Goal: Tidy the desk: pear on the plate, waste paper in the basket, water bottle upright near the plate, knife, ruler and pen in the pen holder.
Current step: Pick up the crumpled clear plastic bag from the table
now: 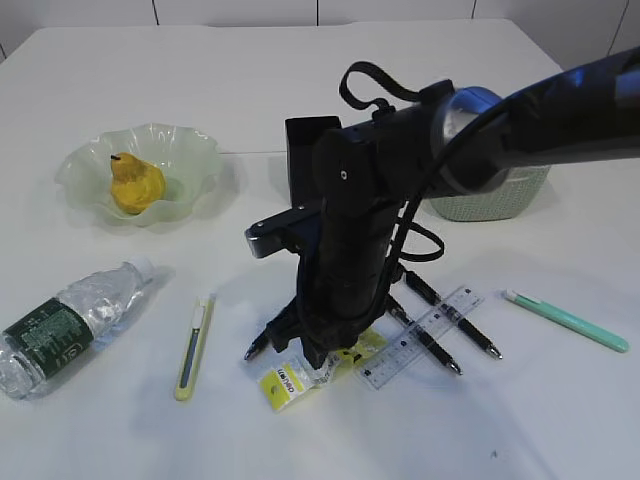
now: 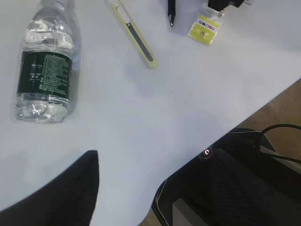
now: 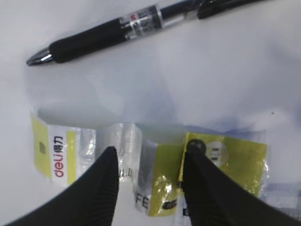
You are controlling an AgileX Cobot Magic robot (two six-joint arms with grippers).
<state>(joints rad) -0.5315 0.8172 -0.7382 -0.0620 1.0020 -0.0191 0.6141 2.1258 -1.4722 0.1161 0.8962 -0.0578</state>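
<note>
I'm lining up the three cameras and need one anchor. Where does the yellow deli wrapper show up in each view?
Exterior view: the wrapper lies low in the centre, under the right gripper.
Left wrist view: at the top edge, right of centre.
Right wrist view: across the lower half, the two fingers down on it.
Shared landmark: the black pen beside the wrapper, seen in all three.

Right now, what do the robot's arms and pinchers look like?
The right arm is black and chunky, with a silvery-blue ring at one joint and black cables looping around it. The right gripper has two black ribbed fingers. One left gripper finger, also black and ribbed, shows.
</note>
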